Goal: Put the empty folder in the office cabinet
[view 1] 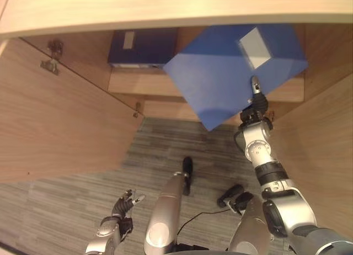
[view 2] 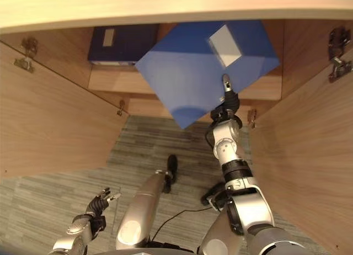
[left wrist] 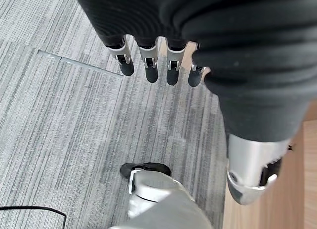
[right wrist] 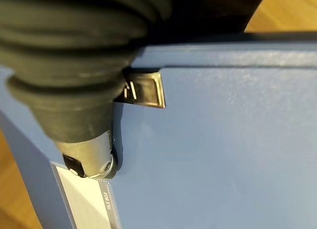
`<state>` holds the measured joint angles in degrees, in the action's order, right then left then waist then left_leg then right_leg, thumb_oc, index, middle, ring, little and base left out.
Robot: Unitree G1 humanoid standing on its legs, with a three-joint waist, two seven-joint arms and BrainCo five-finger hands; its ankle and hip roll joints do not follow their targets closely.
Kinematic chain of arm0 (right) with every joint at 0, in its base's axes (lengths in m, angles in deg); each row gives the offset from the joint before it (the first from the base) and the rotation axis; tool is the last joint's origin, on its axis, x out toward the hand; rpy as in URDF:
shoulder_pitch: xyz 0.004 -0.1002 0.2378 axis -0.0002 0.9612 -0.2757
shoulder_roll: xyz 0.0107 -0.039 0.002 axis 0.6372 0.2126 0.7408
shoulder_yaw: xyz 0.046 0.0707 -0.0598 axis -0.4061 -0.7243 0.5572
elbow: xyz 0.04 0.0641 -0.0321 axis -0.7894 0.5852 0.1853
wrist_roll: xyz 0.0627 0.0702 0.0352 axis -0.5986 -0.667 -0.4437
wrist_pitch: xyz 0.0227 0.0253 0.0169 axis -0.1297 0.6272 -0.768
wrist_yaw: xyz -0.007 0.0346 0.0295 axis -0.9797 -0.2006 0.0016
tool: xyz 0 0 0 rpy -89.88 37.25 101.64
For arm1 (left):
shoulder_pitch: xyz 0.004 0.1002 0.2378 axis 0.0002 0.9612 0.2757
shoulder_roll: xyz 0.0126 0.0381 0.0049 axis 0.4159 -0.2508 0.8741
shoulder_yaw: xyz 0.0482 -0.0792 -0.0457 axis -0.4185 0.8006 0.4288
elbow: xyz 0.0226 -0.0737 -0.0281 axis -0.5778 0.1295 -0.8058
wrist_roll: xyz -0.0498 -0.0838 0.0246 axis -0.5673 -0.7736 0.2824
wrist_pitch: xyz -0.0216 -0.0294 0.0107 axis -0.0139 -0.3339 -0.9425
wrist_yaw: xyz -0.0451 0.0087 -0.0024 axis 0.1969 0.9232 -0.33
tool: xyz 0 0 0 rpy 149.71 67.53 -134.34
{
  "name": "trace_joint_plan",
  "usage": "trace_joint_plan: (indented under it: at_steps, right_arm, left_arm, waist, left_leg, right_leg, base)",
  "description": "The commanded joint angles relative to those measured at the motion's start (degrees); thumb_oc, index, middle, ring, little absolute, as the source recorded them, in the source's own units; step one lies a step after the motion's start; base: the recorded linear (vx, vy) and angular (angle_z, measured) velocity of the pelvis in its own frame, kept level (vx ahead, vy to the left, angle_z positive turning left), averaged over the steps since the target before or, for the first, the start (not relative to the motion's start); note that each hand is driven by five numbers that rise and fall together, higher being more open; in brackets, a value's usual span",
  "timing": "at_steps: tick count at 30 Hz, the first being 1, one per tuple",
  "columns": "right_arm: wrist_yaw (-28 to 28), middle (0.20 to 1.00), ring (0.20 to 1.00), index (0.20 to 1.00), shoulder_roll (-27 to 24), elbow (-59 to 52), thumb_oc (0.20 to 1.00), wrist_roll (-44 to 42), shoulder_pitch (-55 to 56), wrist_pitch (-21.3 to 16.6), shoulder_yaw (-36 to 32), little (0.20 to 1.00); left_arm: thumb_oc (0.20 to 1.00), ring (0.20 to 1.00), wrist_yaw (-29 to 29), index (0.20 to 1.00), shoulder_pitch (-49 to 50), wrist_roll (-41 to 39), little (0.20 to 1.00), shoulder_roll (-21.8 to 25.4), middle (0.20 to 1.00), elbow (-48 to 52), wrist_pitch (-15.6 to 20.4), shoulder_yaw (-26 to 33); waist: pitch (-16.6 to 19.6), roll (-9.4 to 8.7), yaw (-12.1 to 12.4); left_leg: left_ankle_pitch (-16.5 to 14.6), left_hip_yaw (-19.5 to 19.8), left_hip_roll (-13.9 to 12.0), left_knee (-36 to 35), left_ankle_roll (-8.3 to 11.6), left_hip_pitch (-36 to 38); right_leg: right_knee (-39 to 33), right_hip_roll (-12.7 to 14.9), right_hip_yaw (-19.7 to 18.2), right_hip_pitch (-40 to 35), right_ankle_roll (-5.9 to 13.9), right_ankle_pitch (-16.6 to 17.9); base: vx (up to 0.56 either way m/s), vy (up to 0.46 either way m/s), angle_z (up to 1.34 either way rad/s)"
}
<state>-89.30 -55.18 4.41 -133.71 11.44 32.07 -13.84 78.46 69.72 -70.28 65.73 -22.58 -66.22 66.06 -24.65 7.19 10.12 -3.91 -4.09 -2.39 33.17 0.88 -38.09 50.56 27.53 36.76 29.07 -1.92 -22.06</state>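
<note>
The right arm is reaching far forward and up from the lower right, and the right hand (view 1: 255, 103) is gripping the blue folder (view 1: 231, 73) at its near edge. In the right wrist view the thumb (right wrist: 91, 157) is lying pressed on the folder's blue face beside the white label (right wrist: 86, 199), pinching the board; the fingers on the other side are hidden, so how they are lying cannot be told. The folder is tilting, with one corner pointing down and near, and its far part is reaching into the right side of the open cabinet (view 1: 287, 89) over the wooden shelf (view 1: 143, 81). Whether it is touching the shelf cannot be told.

On the far left of that shelf, a dark blue box file (view 1: 140, 45) is sitting, well apart from the hand. The left cabinet door (view 1: 60, 117) and the right cabinet door (view 2: 309, 144) are both standing open.

The left hand (view 1: 124, 205) is hanging low at the near left above the grey carpet (view 1: 71, 205), with its fingers (left wrist: 148, 65) fully open and holding nothing.
</note>
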Motion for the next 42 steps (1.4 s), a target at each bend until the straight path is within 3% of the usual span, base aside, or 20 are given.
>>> trace_joint_plan:
  at_steps: [1, 3, 9, 13, 19, 23, 33, 42]
  right_arm:
    - [0.61, 0.2, 0.2, 0.2, -0.2, -7.36, 0.2, -2.17, -1.46, -5.7, -1.54, 0.2]
    - [0.15, 0.2, 0.2, 0.2, -0.34, -7.59, 0.2, -2.17, -2.01, -6.21, -1.91, 0.2]
    - [-5.02, 0.2, 0.2, 0.2, -1.21, -2.94, 0.2, -5.32, -10.81, -12.34, -7.88, 0.2]
    - [-10.99, 0.2, 0.2, 0.2, -5.0, 7.84, 0.2, -8.65, -18.44, -14.2, -12.54, 0.2]
    - [-13.68, 0.2, 0.2, 0.2, -14.88, 25.27, 0.2, -10.94, -27.71, -9.84, -12.23, 0.2]
    - [-14.19, 0.2, 0.2, 0.2, -18.69, 28.8, 0.2, -11.58, -31.08, -8.28, -10.48, 0.2]
    - [-15.56, 0.2, 0.2, 0.2, -24.78, 34.54, 0.2, -12.17, -36.85, -6.18, -6.09, 0.2]
    - [-15.54, 0.2, 0.2, 0.2, -29.04, 37.07, 0.2, -13.85, -42.26, -4.19, -1.72, 0.2]
  left_arm:
    - [1.0, 1.0, 1.46, 1.0, 3.85, -0.46, 1.0, 3.41, 1.0, 0.25, 0.8, -1.25]
    - [1.0, 1.0, 1.57, 1.0, 3.83, -0.26, 1.0, 3.51, 1.0, 0.14, 0.77, -1.35]
    - [1.0, 1.0, 3.6, 1.0, 2.28, 0.13, 1.0, 3.93, 1.0, -2.98, 0.57, -2.61]
    - [1.0, 1.0, 5.34, 1.0, 1.18, -1.02, 1.0, 4.56, 1.0, -4.91, 0.41, -3.07]
    - [1.0, 1.0, 5.84, 1.0, 0.91, -1.43, 1.0, 6.05, 1.0, -6.65, 0.6, -3.31]
    - [1.0, 1.0, 6.78, 1.0, 1.25, -2.36, 1.0, 6.67, 1.0, -6.45, 1.02, -3.21]
    - [1.0, 1.0, 7.59, 1.0, 3.81, -4.7, 1.0, 7.97, 1.0, -7.21, 0.35, -3.24]
    - [1.0, 1.0, 8.32, 1.0, 5.32, -8.11, 1.0, 7.51, 1.0, -10.33, -0.09, -2.59]
  waist:
    - [5.44, -0.24, 0.91]
    - [5.66, -0.31, 1.12]
    - [6.83, -0.91, 2.3]
    - [8.43, -1.56, 3.25]
    - [10.18, -2.33, 4.71]
    - [9.63, -2.43, 5.55]
    - [8.47, -0.33, 6.76]
    - [8.99, 0.97, 7.31]
  left_leg:
    - [-11.26, 1.26, 1.21, 7.26, -2.76, 1.26]
    - [-11.55, 1.54, 1.28, 7.94, -2.67, 0.58]
    - [-12.21, 3.0, 1.88, 10.54, -2.39, -2.42]
    - [-12.5, 4.21, 3.03, 9.95, -2.49, -3.12]
    - [-11.76, 5.76, 3.5, 9.26, -1.98, -5.01]
    - [-11.79, 6.13, 3.55, 10.11, -1.91, -6.22]
    - [-14.45, 6.56, 3.93, 18.76, -2.37, -13.32]
    - [-16.45, 5.17, 3.62, 24.26, -2.63, -19.48]
  right_leg:
    - [-4.77, -0.84, -7.89, -1.24, 3.41, 4.53]
    - [-3.96, -0.56, -7.99, -0.68, 3.15, 3.85]
    - [-1.32, 0.56, -7.5, 0.37, 2.47, 1.69]
    - [-0.71, 1.41, -6.94, 0.42, 2.21, 0.96]
    - [-0.17, 1.77, -5.63, 0.91, 1.93, -0.07]
    - [0.85, 2.05, -5.61, 1.63, 1.81, -0.52]
    - [9.77, 4.35, -8.46, 8.36, -0.47, -5.32]
    - [16.58, 7.24, -11.77, 15.9, -0.66, -6.92]
  base:
    - [0.02, -0.039, 0.12]
    - [0.03, -0.036, 0.14]
    - [0.04, -0.041, 0.1]
    - [0.03, -0.039, 0.14]
    - [0.02, -0.031, 0.16]
    - [0.0, -0.019, 0.15]
    - [-0.01, -0.007, 0.09]
    - [-0.01, 0.016, -0.02]
